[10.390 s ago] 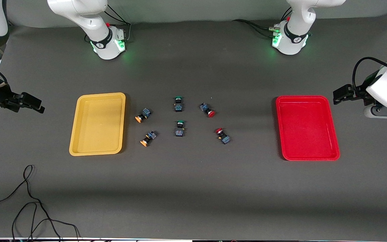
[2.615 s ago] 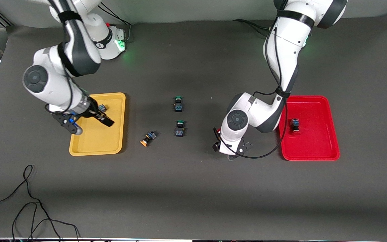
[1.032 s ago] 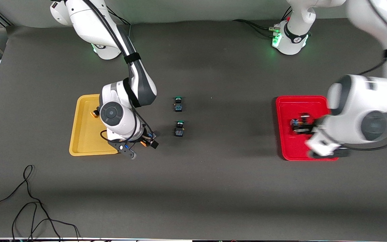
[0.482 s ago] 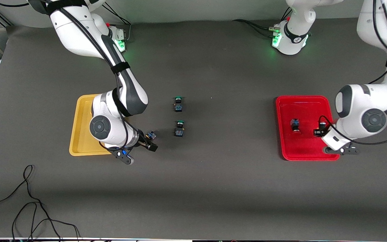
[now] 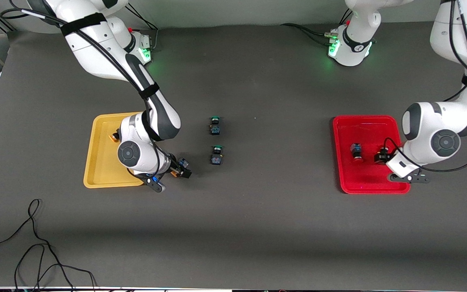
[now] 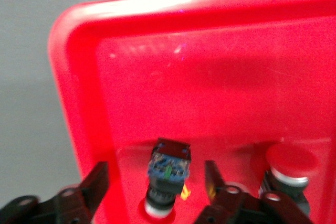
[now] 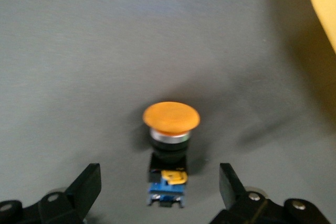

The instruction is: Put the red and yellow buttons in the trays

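Right gripper (image 5: 175, 170) is spread wide around the last orange-capped button (image 7: 170, 129) on the table beside the yellow plastic tray (image 5: 95, 170) — one orange button (image 5: 114, 136) lies inside. Left gripper (image 5: 379, 159), released, hangs over the red tray (image 5: 363, 184) — both red-capped buttons (image 5: 355, 151) rest there.

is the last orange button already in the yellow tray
No: the orange button lies on the grey table beside the yellow tray, between the open fingers of the right gripper.
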`<state>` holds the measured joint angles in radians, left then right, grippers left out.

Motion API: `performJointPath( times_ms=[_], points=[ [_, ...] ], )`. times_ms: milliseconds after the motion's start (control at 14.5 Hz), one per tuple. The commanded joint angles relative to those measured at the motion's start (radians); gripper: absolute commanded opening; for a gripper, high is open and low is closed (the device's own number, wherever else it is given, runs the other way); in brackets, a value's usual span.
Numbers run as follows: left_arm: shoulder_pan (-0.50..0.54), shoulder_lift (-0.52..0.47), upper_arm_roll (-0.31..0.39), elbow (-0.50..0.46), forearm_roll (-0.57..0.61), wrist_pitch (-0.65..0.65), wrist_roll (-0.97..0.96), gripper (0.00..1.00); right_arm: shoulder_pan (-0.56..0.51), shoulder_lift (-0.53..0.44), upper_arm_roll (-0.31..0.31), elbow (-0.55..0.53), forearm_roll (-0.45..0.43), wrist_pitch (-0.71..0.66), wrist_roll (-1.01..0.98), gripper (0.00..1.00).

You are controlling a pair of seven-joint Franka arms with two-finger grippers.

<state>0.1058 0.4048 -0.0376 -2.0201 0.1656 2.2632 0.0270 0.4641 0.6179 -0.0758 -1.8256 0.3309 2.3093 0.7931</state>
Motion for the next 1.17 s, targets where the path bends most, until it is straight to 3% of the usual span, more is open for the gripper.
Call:
performJointPath(
  times_ms=[0,206,344,482,757,1101],
  points=[
    [0.005,-0.046,-0.013,0.154,0.003,-0.234,0.025,1.0,0.002,-0.012,0.016,-0.024,-0.013,0.022,-0.009,0.97],
    [-0.003,-0.099,-0.016,0.277,-0.012,-0.408,0.024,1.0,0.014,-0.017,0.014,-0.024,-0.013,0.021,-0.008,0.41],
    [-0.003,-0.144,-0.016,0.323,-0.066,-0.499,0.025,1.0,0.011,-0.023,0.007,-0.024,-0.013,0.018,-0.009,0.17],
    [-0.011,-0.196,-0.028,0.346,-0.08,-0.577,0.028,1.0,0.01,-0.03,0.004,-0.026,-0.013,0.013,-0.008,0.03],
    [-0.029,-0.306,-0.045,0.351,-0.129,-0.645,0.028,1.0,0.004,-0.087,-0.007,-0.015,-0.012,-0.043,0.011,0.0],
    [-0.089,-0.333,-0.048,0.408,-0.135,-0.7,0.01,1.0,0.007,-0.239,-0.146,-0.026,-0.03,-0.258,-0.023,0.0]
  ],
)
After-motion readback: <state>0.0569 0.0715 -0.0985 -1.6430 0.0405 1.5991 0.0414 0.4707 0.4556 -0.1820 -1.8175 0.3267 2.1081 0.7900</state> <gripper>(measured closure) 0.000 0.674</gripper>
